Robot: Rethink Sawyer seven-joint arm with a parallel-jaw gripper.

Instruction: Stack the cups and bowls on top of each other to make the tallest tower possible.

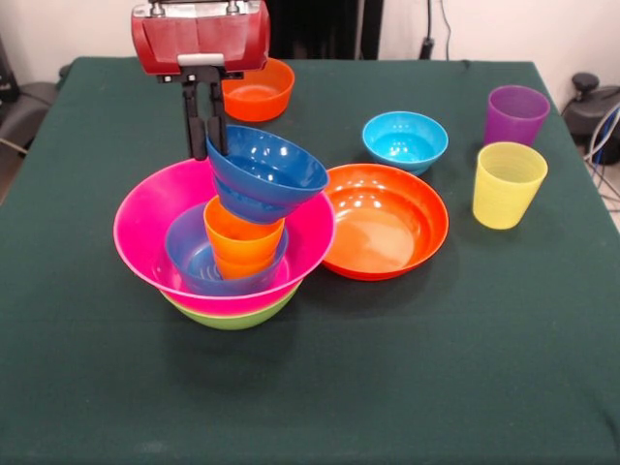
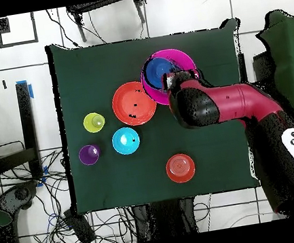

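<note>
Right now we see the tower (image 1: 225, 254) sitting left of centre on the green worktop (image 1: 407, 368): a lime green bowl (image 1: 232, 316) at the bottom, only its lower curve showing, with the big glossy pink bowl (image 1: 145, 237) nested in it. Inside the pink one we have a small blue bowl (image 1: 189, 257), and standing in that an orange cup (image 1: 240, 244), upright and tapered. On the cup's rim a dark blue bowl (image 1: 266, 172) is tipped, its mouth facing up and toward the right. The gripper (image 1: 205, 131) comes down behind it, and we read the black jaws as pinched narrowly on that bowl's far rim. Just right of the tower, its rim close beside the pink bowl, lies the shallow orange bowl (image 1: 386, 221), shiny and wide. Beyond it sits the cyan bowl (image 1: 405, 140), and a small orange bowl (image 1: 257, 90) rests near the far edge behind the gripper. Over on the right, the translucent purple cup (image 1: 515, 114) and translucent yellow cup (image 1: 509, 184) stand upright, just beside each other, well apart from the tower.
</note>
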